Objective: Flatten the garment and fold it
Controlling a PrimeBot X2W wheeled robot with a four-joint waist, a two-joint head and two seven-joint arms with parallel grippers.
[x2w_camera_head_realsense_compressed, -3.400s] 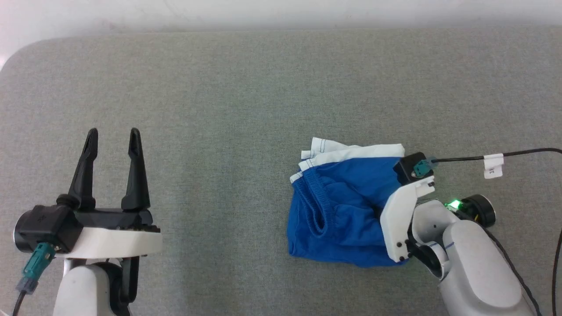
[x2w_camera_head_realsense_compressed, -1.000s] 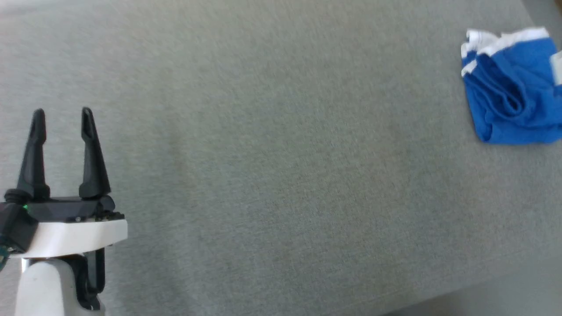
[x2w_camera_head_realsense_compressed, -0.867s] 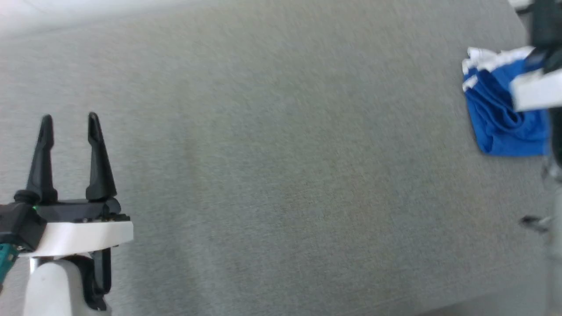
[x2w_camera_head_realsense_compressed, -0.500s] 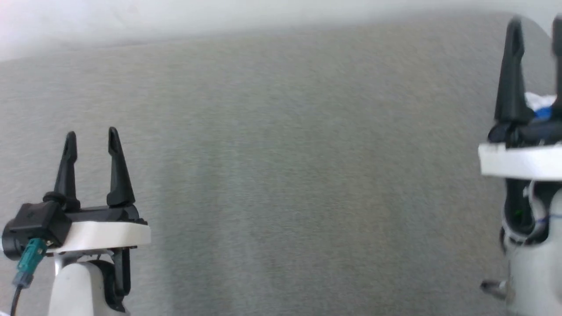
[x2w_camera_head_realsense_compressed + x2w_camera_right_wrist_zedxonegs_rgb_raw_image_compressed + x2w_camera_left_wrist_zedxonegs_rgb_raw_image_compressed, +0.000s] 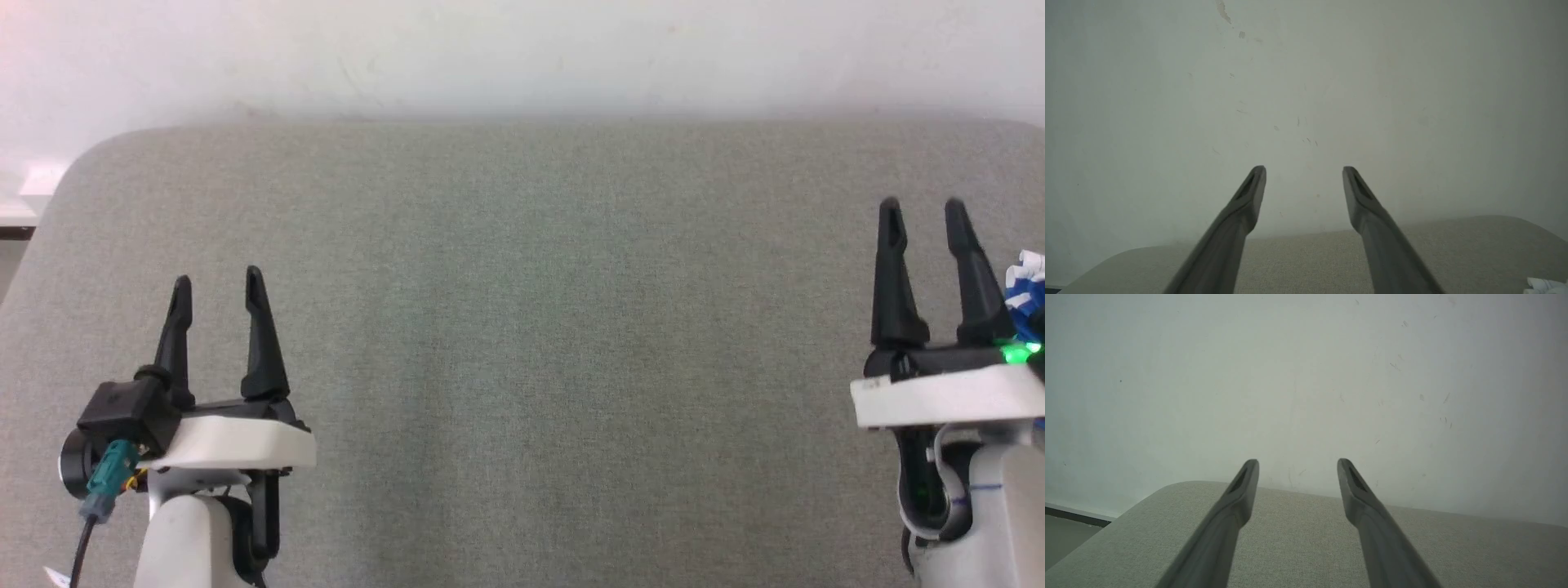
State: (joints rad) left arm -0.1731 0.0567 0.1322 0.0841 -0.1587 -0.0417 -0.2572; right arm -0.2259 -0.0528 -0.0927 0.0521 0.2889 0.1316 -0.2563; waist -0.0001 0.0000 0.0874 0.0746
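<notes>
Only a scrap of the garment, blue with white trim, peeks out at the far right edge of the head view, just right of my right gripper. A white bit of the garment also sits in the bottom right corner of the right wrist view. The right gripper is open and empty, fingers pointing at the wall; it shows the same in its own wrist view. My left gripper stands open and empty at the lower left, far from the garment, its own view showing nothing between its fingers.
The grey fabric table stretches between both arms, with a rounded far-left corner. A white wall runs right behind its far edge. A strip of floor and dark skirting shows past the left corner.
The head camera has tilted a little, and the garment has moved to the right edge. The right arm has come off the garment and stands upright, open. The left arm holds its pose.
</notes>
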